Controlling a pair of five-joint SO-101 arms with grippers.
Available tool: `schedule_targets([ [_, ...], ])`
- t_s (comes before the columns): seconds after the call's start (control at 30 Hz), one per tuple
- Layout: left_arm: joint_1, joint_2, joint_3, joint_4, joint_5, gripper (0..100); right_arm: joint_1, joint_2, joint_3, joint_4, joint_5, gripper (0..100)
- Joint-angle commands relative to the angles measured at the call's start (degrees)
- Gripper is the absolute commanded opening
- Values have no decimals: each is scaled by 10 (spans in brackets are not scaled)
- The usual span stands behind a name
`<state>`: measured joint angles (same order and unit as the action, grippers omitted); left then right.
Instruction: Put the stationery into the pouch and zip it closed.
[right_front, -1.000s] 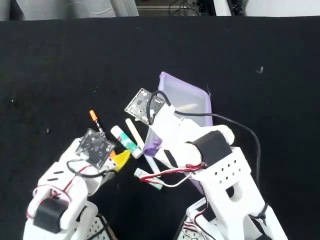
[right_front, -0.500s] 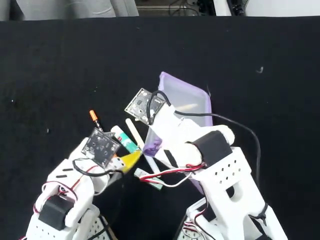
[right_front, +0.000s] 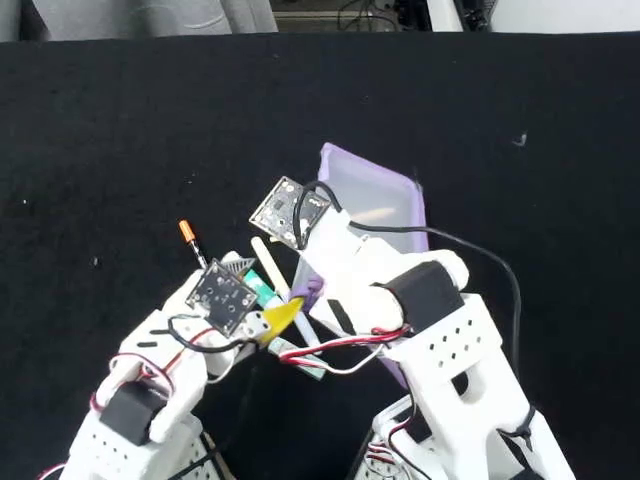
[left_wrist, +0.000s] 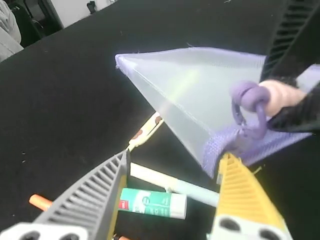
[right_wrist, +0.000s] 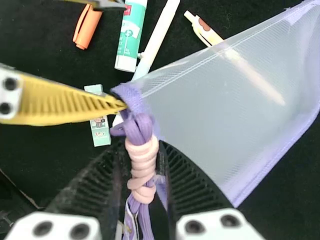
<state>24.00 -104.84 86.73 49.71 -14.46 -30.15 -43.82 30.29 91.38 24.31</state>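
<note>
pouch cord (right_wrist: 142, 150) in right fingers (right_wrist: 192, 187); left fingers (left_wrist: 240, 195) apart.

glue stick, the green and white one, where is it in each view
High view: glue stick just left of the pouch, partly under the left arm.
Left wrist view: glue stick beside the white pen.
Right wrist view: glue stick between orange marker and white pen.
Shared landmark: the pouch.

No text can be read (tube (left_wrist: 152, 204) label too small).
</note>
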Motion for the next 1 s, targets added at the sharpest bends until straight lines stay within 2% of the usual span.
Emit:
schedule_targets([
  [0.0, 4, -1, 6, -33, -1, 289, 12, -13, -43, -12, -6, 11],
  [0.1, 4, -1, 7, -36, -1, 289, 12, -13, -43, -12, -6, 11],
  [0.47, 10, -1, 75, -136, 0, 282, 12, -13, -43, -11, -4, 11],
  [0.7, 12, -1, 75, -188, 4, 25, 12, -13, -42, -11, -4, 11],
  [0.8, 27, -1, 78, -199, 4, 51, 12, -13, -42, -11, -3, 11],
  [0.97, 70, -1, 79, -198, 0, 28, 12, -13, -42, -11, -3, 11],
])
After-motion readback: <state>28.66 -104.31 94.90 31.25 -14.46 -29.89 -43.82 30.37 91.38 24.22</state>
